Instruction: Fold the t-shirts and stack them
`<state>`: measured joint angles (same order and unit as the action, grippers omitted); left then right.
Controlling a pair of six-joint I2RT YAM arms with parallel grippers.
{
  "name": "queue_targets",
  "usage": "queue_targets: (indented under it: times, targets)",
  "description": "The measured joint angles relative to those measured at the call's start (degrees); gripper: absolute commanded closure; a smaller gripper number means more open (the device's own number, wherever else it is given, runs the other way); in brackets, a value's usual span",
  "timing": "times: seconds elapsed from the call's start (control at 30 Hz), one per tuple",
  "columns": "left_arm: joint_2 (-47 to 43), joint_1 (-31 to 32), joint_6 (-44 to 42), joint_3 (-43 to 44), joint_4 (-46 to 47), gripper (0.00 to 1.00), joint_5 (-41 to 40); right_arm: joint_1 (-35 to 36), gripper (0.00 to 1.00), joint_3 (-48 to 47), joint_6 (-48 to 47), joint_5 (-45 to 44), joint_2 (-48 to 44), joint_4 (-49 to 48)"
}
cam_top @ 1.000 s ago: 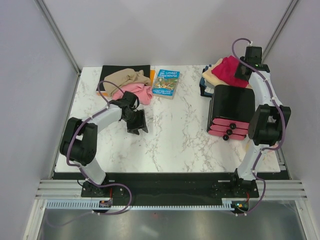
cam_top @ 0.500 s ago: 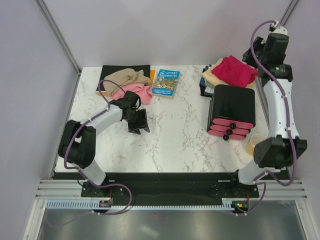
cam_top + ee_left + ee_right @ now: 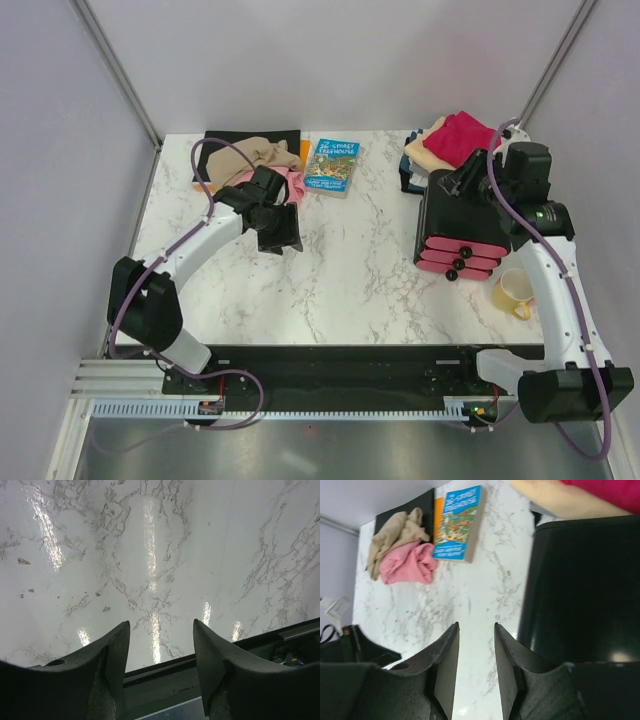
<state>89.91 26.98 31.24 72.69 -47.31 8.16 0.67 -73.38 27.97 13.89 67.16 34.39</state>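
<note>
The right wrist view's top edge crops the crimson t-shirt (image 3: pixel 615 490).

Counter (image 3: pixel 370 270): white marble, grey veining.
T-shirts, plain: crimson t-shirt (image 3: pixel 465 133), peach-cream t-shirt (image 3: pixel 425 150), tan t-shirt (image 3: pixel 258 153), pink t-shirt (image 3: pixel 293 182).
Book (image 3: pixel 333 165): blue cover, multicoloured illustration.
Mat (image 3: pixel 235 138): plain black.
Drawer unit (image 3: pixel 450 225): black shell, pink drawers.
Mug (image 3: pixel 513 292): pale yellow.

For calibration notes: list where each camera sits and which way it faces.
Top external: high behind the arm bases, looking down on the marble table; left arm and right arm both show.
Left wrist: on the left arm, facing down at bare marble; its open jaws show.
Right wrist: above the black drawer unit, facing the table's far left corner; its open jaws show.
Shared: top external and right wrist both show the blue book, pink t-shirt and tan t-shirt.
</note>
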Motion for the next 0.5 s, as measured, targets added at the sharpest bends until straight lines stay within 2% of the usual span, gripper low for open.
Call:
queue_targets:
  times: [0.1, 0.2, 0.43, 0.5]
  targets:
    - [-0.7, 0.5, 0.1, 0.0, -1.0, 0.39, -0.6, 3.1, 0.58, 0.7, 1.0, 0.8, -2.5, -0.3]
    - [-0.8, 0.7, 0.3, 0.1, -1.6, 0.39, -0.8, 10.1, 0.58, 1.9, 1.9, 0.4, -2.1, -1.0]
    - [-1.2, 2.6, 1.3, 1.0, -3.5, 0.42, -2.4, 22.7, 0.57, 3.6, 2.5, -1.6, 6.8, -1.0]
    - [-1.7, 3.2, 1.6, 1.0, -3.6, 0.39, -2.8, 25.1, 0.57, 3.6, 2.4, -2.2, 8.9, -0.9]
